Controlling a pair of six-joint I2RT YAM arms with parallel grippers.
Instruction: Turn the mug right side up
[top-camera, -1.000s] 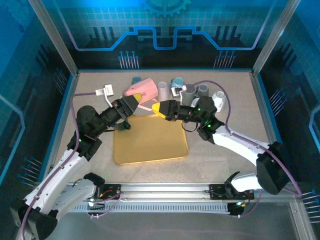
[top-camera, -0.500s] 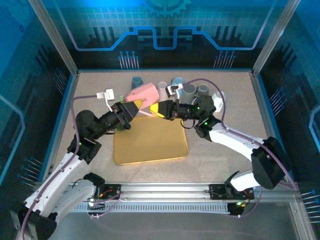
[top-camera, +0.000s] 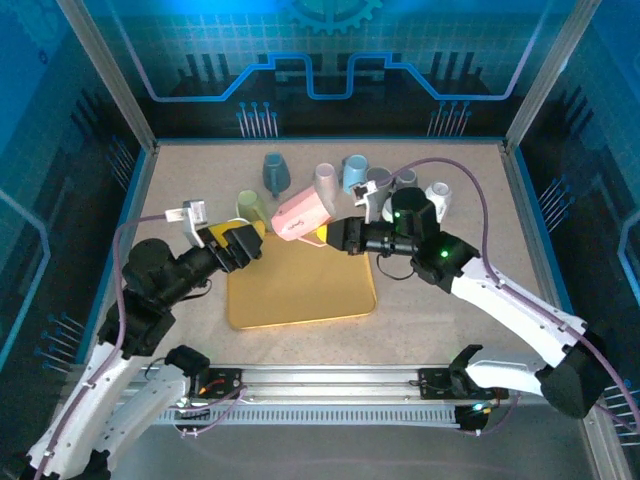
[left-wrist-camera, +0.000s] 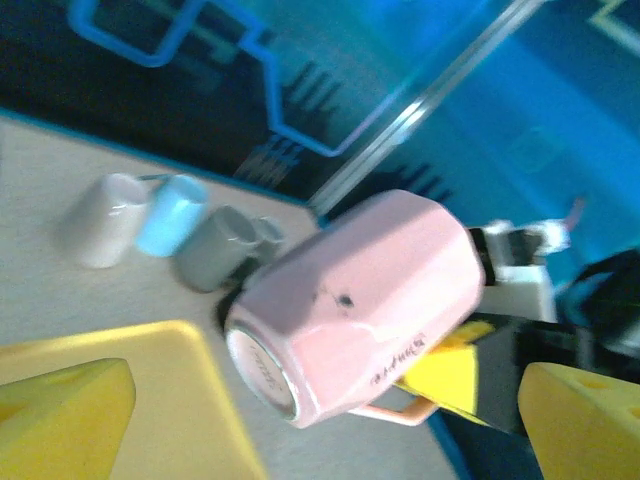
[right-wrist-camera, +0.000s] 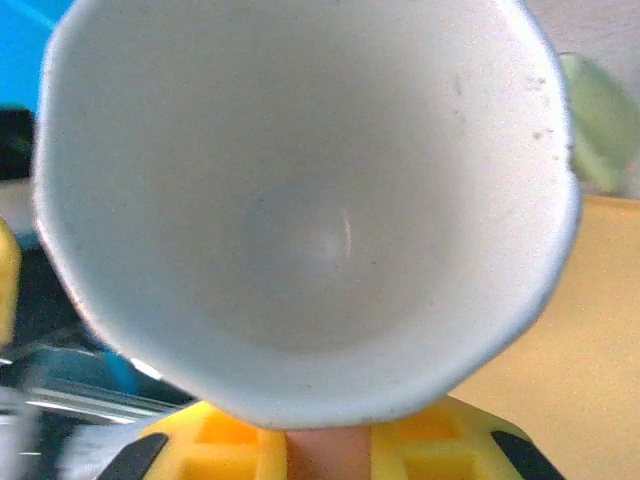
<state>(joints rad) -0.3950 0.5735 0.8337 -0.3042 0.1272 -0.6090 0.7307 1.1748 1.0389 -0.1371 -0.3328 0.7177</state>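
1. Two hands were at work around the yellow tray on the bench, and only one of them carried anything.
2. My right hand sat at the tray's far edge, pinching the pink mug. From its wrist camera, the yellow fingers lay on either side of a pink strip that I took to be the handle. The mug's pale inside faced straight into the lens.
3. I saw the mug hanging over the tray's far edge, tipped roughly onto its side, with its mouth toward the right hand and its foot ring toward the left. It looked lifted clear of the tray, though I could not be certain of that from above.
4. My left hand hovered at the tray's far left corner, spread wide with nothing between its fingertips. The mug was beyond them and not touching.
5. I judged the step as mid-turn: the mug was neither mouth-down nor upright, and the right hand alone was doing the turning.
6. The next move, as I read it, called for rolling the right wrist until the mouth pointed up. After that I would lower the base flat onto the tray and only then let the fingers part.
7. A pinch on the handle alone struck me as liable to let the mug swing, so I wanted that roll to be slow.
8. Other cups stood just beyond the tray's far edge, so I meant to set the mug down on the tray side rather than among them.
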